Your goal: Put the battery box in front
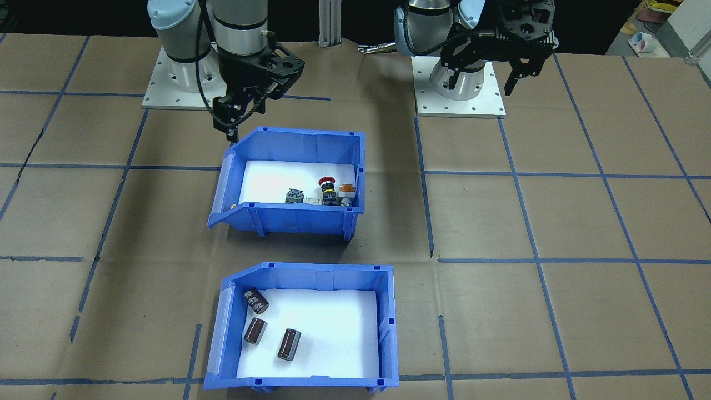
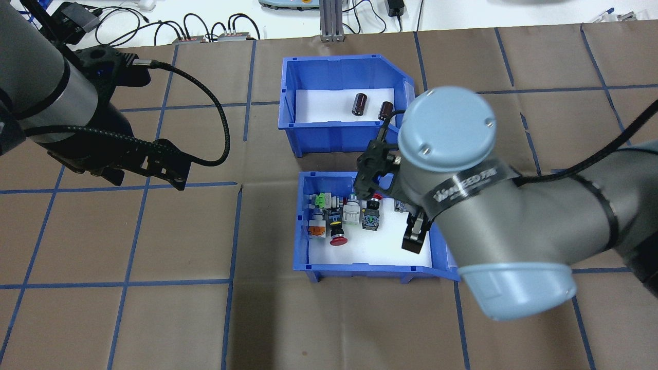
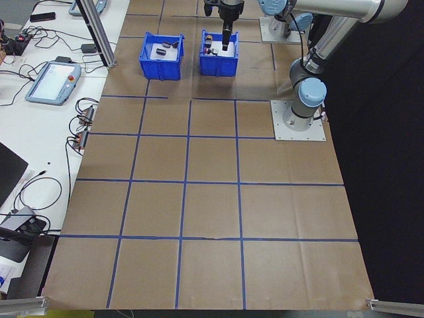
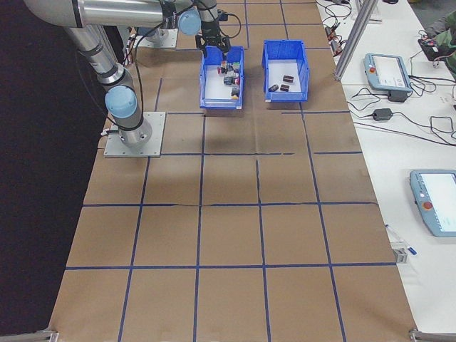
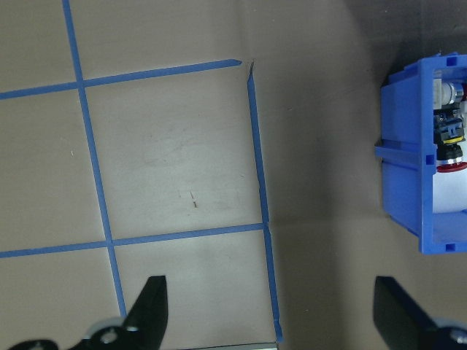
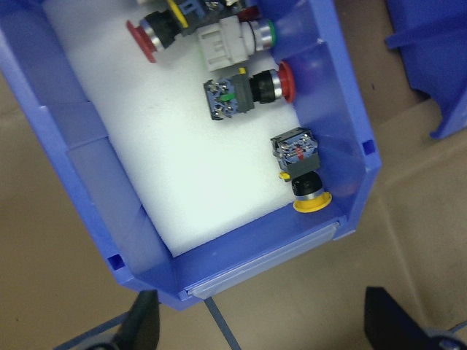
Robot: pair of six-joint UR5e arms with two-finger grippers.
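The battery box (image 1: pixel 303 328) (image 2: pixel 339 103) is a blue bin with a white foam floor and three dark cells (image 1: pixel 256 300). It stands on the side of the table far from the robot. Between it and the robot stands the alike blue bin with push-buttons (image 1: pixel 289 183) (image 2: pixel 370 226) (image 6: pixel 219 146). My right gripper (image 1: pixel 230 129) (image 2: pixel 414 241) (image 6: pixel 266 328) hangs open over that bin's sloped-front end, holding nothing. My left gripper (image 1: pixel 489 75) (image 2: pixel 149 174) (image 5: pixel 273 321) is open above bare table, well to the left of both bins.
The brown table cover carries a grid of blue tape (image 2: pixel 241 205). Both arm bases (image 1: pixel 461 83) sit at the robot's edge. An aluminium post (image 2: pixel 329 20), cables and teach pendants (image 4: pixel 388 71) lie on the white bench past the table's far edge.
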